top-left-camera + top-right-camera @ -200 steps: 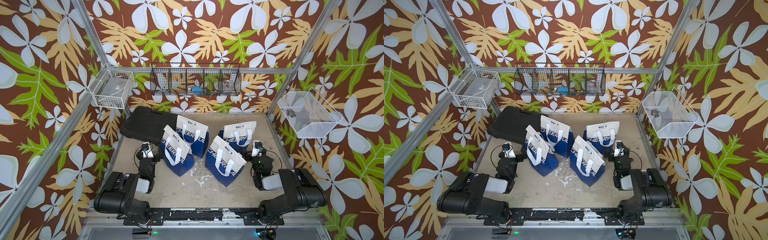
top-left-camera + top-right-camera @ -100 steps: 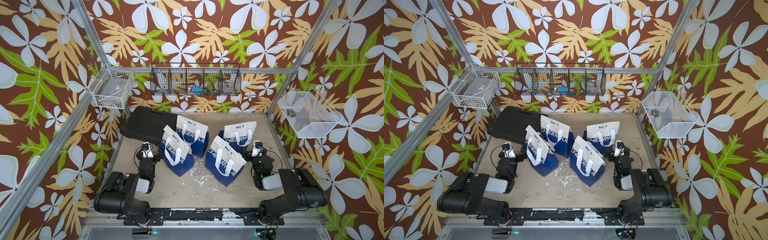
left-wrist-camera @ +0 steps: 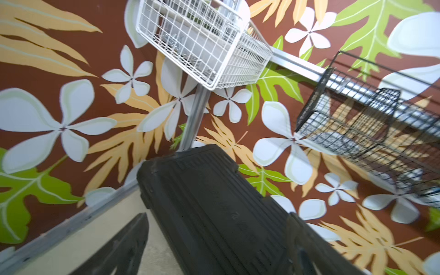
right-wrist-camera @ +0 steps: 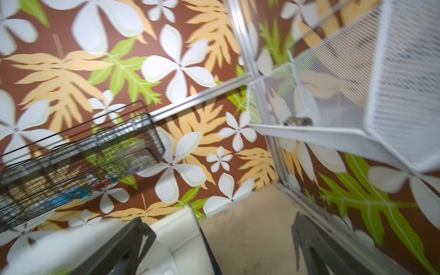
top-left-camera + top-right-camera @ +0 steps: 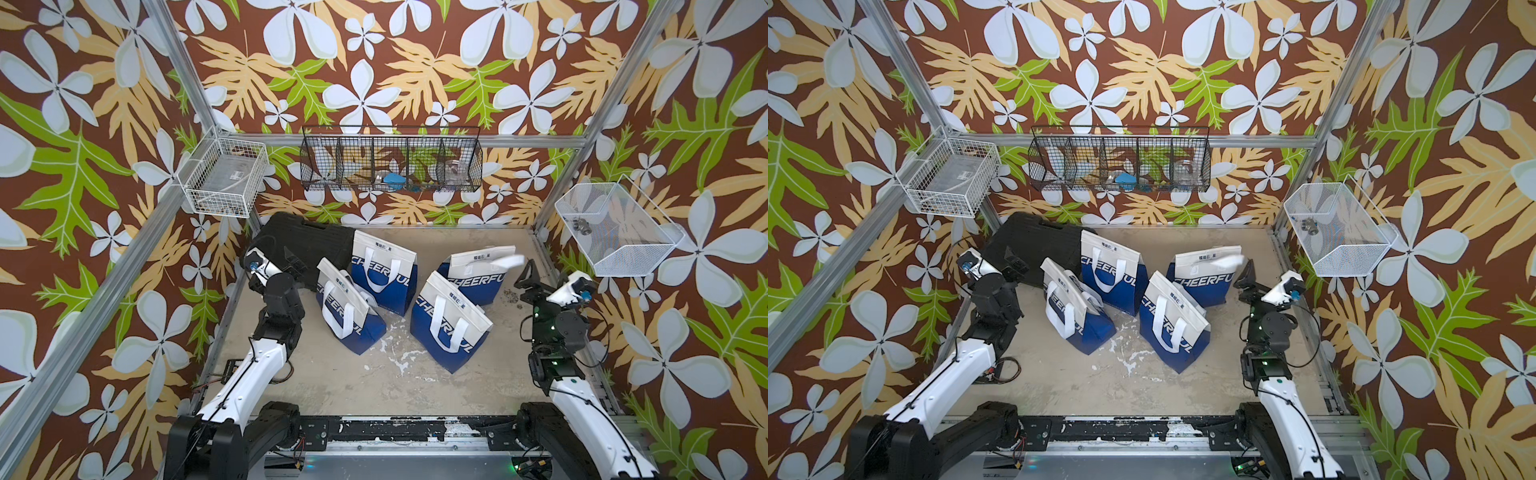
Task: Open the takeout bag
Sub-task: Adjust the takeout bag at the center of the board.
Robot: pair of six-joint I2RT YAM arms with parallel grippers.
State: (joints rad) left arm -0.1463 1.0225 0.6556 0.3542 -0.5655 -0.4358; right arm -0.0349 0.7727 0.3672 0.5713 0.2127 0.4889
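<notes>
I am counting four bags in all: two bags (image 5: 345, 318) (image 5: 384, 272) are standing just inward of the left gripper (image 5: 296, 266), and two bags (image 5: 478, 278) (image 5: 451, 332) just inward of the right gripper (image 5: 524, 280). Three baskets are hanging on the walls: one white basket (image 5: 224, 176) above and beyond the left gripper, one black basket (image 5: 390, 162) ahead of both grippers, one white basket (image 5: 615, 235) outward of the right gripper. One black case (image 5: 303, 239) is lying right ahead of the left gripper. I am driving two grippers.
</notes>
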